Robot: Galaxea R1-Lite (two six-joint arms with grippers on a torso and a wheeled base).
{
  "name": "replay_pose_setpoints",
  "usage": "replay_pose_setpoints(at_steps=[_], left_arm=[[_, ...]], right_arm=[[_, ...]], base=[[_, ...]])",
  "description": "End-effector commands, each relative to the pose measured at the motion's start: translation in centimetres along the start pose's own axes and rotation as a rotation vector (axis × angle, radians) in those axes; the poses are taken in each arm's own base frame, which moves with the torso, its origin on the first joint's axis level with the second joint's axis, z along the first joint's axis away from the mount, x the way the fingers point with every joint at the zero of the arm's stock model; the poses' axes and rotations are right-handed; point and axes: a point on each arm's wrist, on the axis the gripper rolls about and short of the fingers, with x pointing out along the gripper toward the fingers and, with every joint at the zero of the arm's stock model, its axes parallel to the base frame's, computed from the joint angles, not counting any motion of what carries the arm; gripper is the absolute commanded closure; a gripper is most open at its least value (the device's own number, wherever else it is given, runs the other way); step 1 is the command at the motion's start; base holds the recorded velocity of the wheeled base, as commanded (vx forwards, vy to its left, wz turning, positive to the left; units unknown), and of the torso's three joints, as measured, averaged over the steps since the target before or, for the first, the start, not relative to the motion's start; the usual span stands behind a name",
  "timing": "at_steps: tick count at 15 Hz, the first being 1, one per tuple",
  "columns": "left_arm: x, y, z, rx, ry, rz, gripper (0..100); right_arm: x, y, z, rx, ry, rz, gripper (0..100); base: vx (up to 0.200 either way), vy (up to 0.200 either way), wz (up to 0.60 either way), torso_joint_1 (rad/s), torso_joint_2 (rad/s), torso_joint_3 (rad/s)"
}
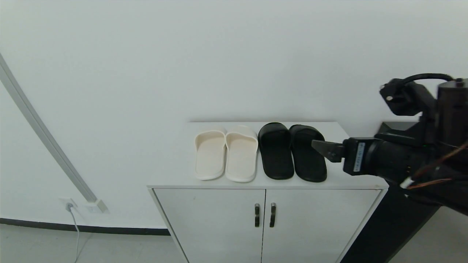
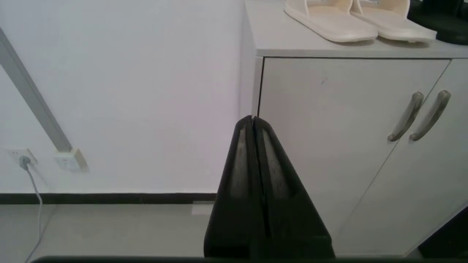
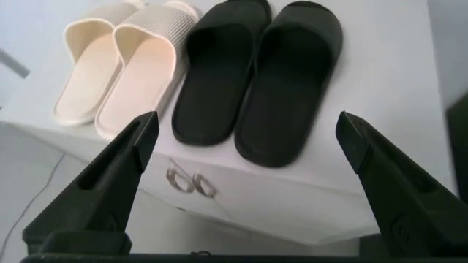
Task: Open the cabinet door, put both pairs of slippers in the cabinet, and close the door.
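Black slippers [image 1: 292, 151] and cream slippers [image 1: 226, 153] lie side by side along the front edge of the cabinet [image 1: 351, 182] top, doors [image 1: 210, 223] closed. The right gripper [image 3: 248, 123] hangs near the black pair by the top's right edge, spread wide, holding nothing. The left gripper [image 2: 253, 124], fingers pressed together and empty, sits low by the cabinet's left front corner.
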Motion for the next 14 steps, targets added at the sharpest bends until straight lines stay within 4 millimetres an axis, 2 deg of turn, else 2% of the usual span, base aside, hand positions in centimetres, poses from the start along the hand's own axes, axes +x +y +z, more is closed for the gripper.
replay_pose_setpoints(at_steps=[1, 4, 5, 9, 14], left_arm=[[0.0, 0.0, 0.0, 0.0, 0.0, 0.001, 100], [0.0, 0.0, 0.0, 0.0, 0.0, 0.001, 100], [0.0, 0.0, 0.0, 0.0, 0.0, 0.001, 100], [0.0, 0.0, 0.0, 0.0, 0.0, 0.001, 100], [0.0, 0.0, 0.0, 0.0, 0.0, 0.001, 100]], right_arm=[[5.2, 2.4, -1.5, -0.008, 0.03, -0.092, 0], [8.3, 3.5, -2.6, -0.009, -0.011, -0.169, 0], [8.5, 3.6, -2.8, -0.011, -0.012, -0.172, 0], [11.8, 4.6, -4.5, -0.034, -0.001, -0.21, 0], [14.8, 3.9, -4.6, -0.031, -0.002, -0.262, 0]], base=[[0.0, 0.0, 0.0, 0.0, 0.0, 0.0], [0.0, 0.0, 0.0, 0.0, 0.0, 0.0], [0.0, 0.0, 0.0, 0.0, 0.0, 0.0], [0.0, 0.0, 0.0, 0.0, 0.0, 0.0], [0.0, 0.0, 0.0, 0.0, 0.0, 0.0]])
